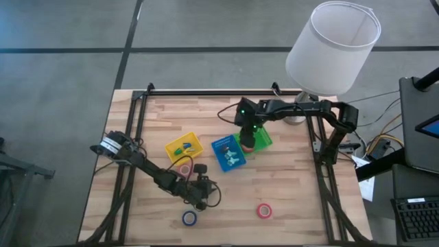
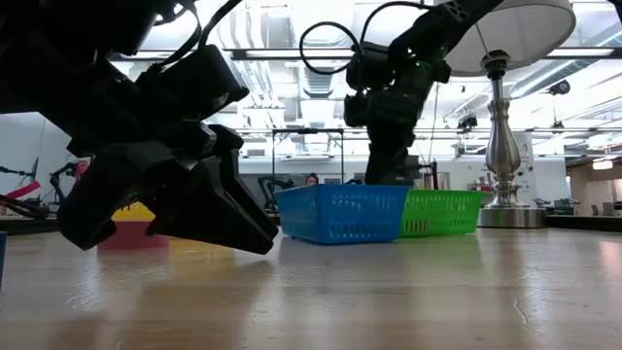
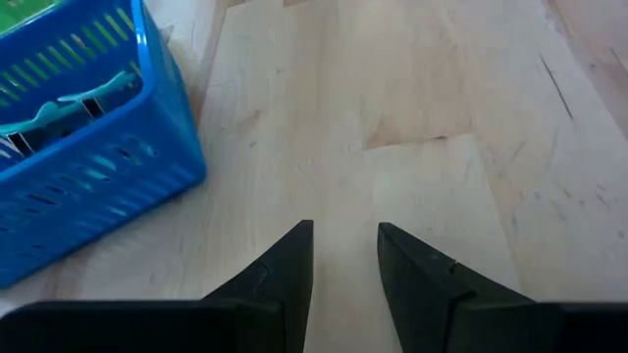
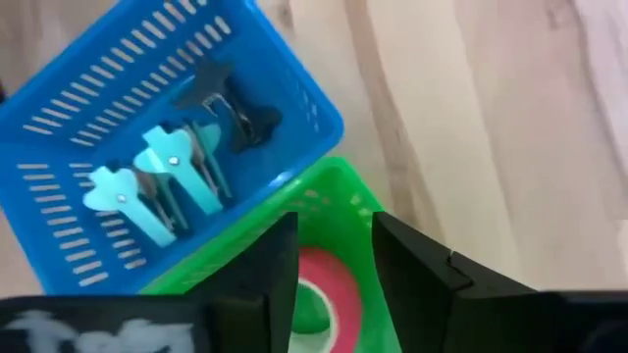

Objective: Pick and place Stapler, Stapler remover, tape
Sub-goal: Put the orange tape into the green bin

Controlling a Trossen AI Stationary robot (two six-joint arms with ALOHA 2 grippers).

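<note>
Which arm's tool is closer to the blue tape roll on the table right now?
Left. The left tool hovers just beside the blue tape roll at the table's near edge. The right tool is far off, over the green bin.

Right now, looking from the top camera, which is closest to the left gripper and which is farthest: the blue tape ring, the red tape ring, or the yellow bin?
From the left gripper, low on the table:
1. Blue tape ring, right beside it at the table's near edge.
2. Yellow bin, up toward the table's middle.
3. Red tape ring, off toward the right arm's side.
</note>
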